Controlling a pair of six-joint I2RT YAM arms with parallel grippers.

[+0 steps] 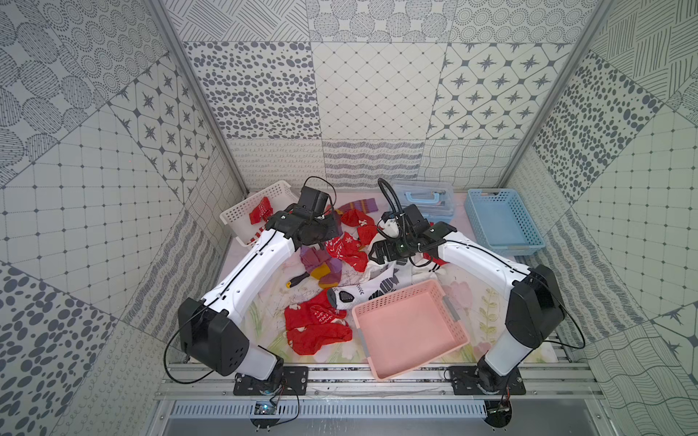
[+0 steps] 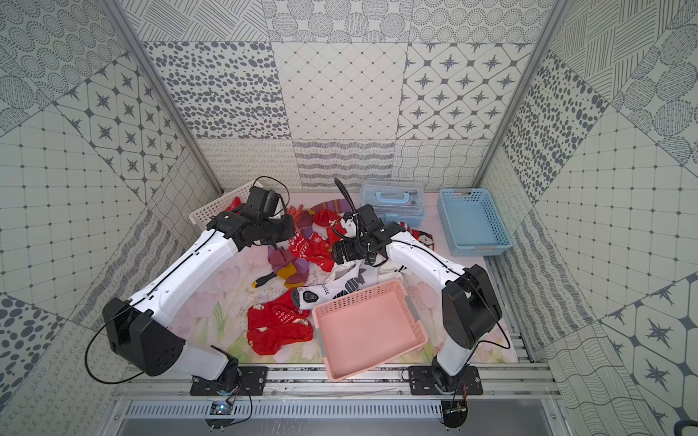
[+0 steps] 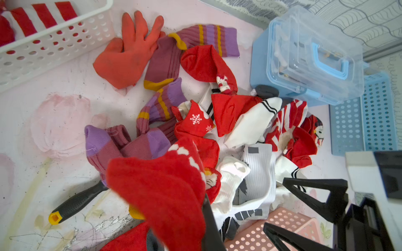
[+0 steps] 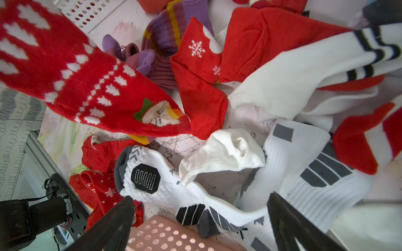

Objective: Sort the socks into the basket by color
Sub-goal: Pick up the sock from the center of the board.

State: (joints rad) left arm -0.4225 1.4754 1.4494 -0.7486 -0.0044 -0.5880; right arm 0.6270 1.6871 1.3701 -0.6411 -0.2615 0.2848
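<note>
- Nearest the top camera sits the pink basket, tilted over the front rail of my table, with nothing in it.
- Beside it on the table lie several red socks in a heap, with a white sock bearing black marks resting against them and against the basket's far corner.
- My left gripper is clamped on a red sock with white tree shapes; it hangs from the closed jaws above the pile, and my right wrist camera shows a small cat face near its toe.
- My right gripper has its jaws spread wide, holding nothing, above the white socks in the middle of the pile.
- Purple socks with yellow bands lie on the left side of the pile, and another purple one lies at the back.
- More red socks, some with snowflakes, sit between my two grippers.
- At the back left, a white basket holds red socks with white stripes.
- At the back right, a blue basket sits well apart from the pile, with a clear box with a blue handle just beside it.
- An orange glove lies near the white basket, touching a purple sock.
- A screwdriver with a black and yellow handle lies on the table beside the purple socks.
</note>
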